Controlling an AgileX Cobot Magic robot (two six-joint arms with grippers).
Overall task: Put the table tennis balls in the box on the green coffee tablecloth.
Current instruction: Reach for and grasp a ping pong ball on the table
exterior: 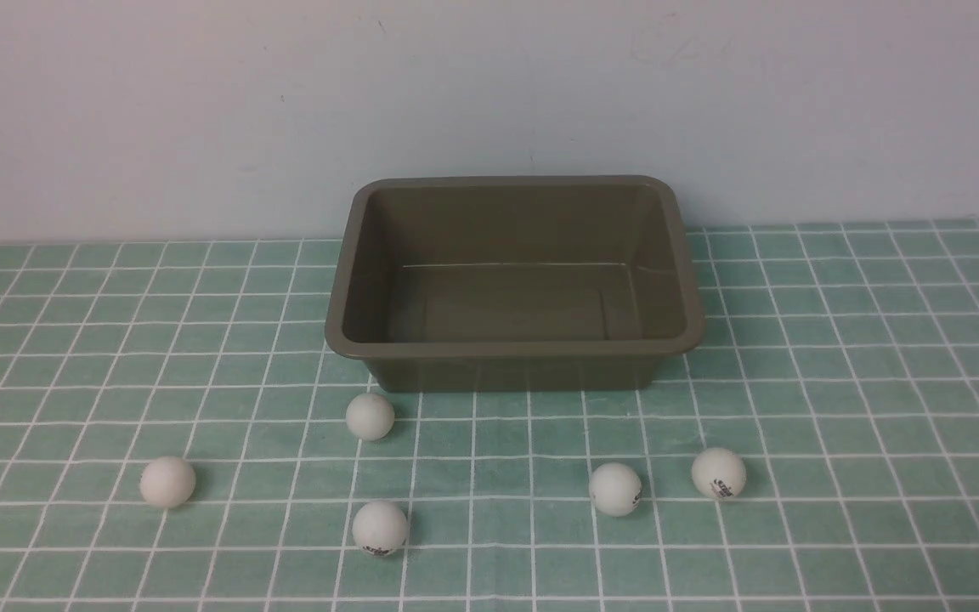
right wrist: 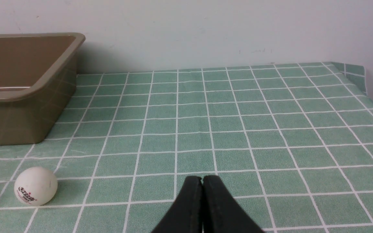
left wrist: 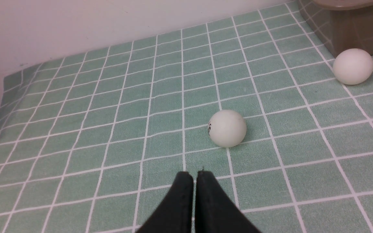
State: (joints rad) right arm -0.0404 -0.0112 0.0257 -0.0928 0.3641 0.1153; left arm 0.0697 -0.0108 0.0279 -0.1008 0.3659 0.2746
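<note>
Pale blank wall [exterior: 200, 110] at the back, and a pale green tablecloth with thin white grid lines [exterior: 838, 382] carries everything. We're at the very start, I'd say. The rectangular olive-brown plastic box [exterior: 515, 348] stands empty on the cloth near the wall, and all five small white matte balls lie loose in front of it. The ball nearest the box [exterior: 370, 416] sits close to its front left corner. The far-left ball [exterior: 167, 482] and the front-left ball [exterior: 380, 528] lie further forward, and the middle-right ball [exterior: 615, 489] and the far-right ball [exterior: 718, 473] sit near each other.

On the wrist cameras, the left gripper [left wrist: 194, 174] has its black fingers pressed together with nothing between them. One ball lies near ahead of its tips, clear of them, and is probably the far-left one. The right gripper [right wrist: 202, 179] is clenched and empty too. A logo-printed ball, likely the far-right one, lies off to the side of its line, apart from it.

So the step in hand is the first pick. Either gripper must spread its fingers, straddle a ball and squeeze gently, since these light balls should roll at a nudge.
</note>
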